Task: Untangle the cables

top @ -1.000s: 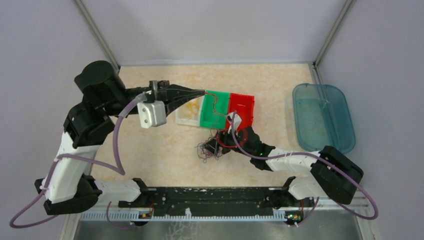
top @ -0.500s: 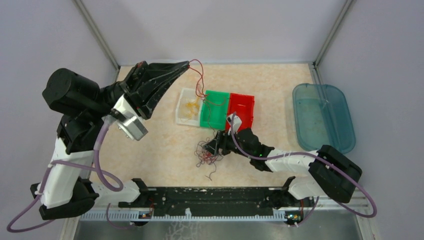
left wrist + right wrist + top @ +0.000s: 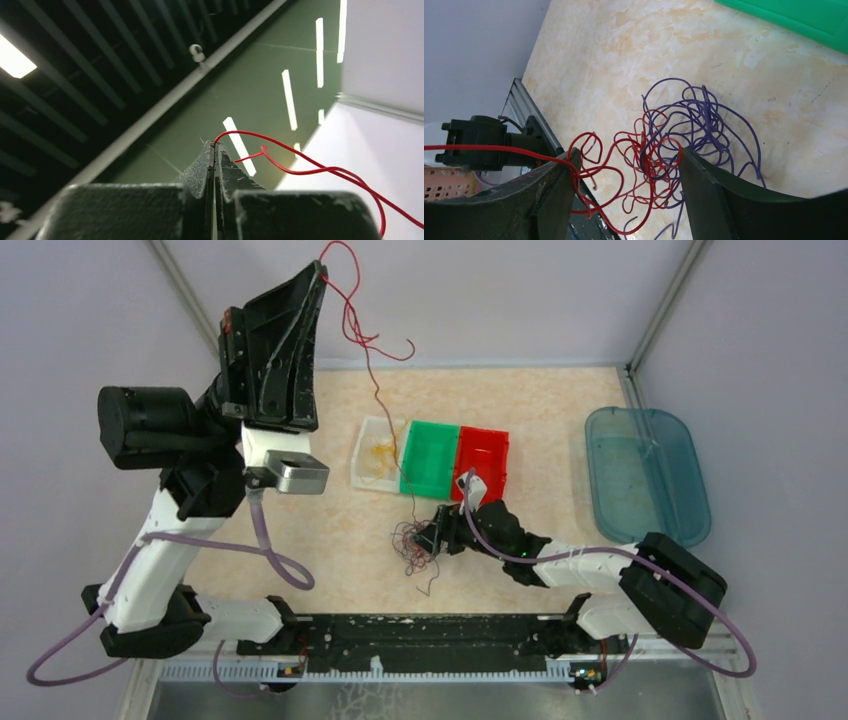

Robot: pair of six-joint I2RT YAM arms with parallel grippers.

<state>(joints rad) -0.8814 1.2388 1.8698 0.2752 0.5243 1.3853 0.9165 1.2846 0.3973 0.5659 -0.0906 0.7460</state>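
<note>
Left gripper [image 3: 215, 150]: pinching red cable [image 3: 345, 172], held high.
Right gripper [image 3: 626, 156]: spread around tangle [image 3: 664, 150].
Remaining: red and purple unseparated.

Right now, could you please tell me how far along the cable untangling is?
Partly done. A yellow-orange cable seems to lie apart in the clear bin. In hand: the left gripper, shut on one red cable, holds it high, its lower end running into the tangle. Left: the open right gripper straddles that tangle on the table, where red and purple strands are knotted.
</note>
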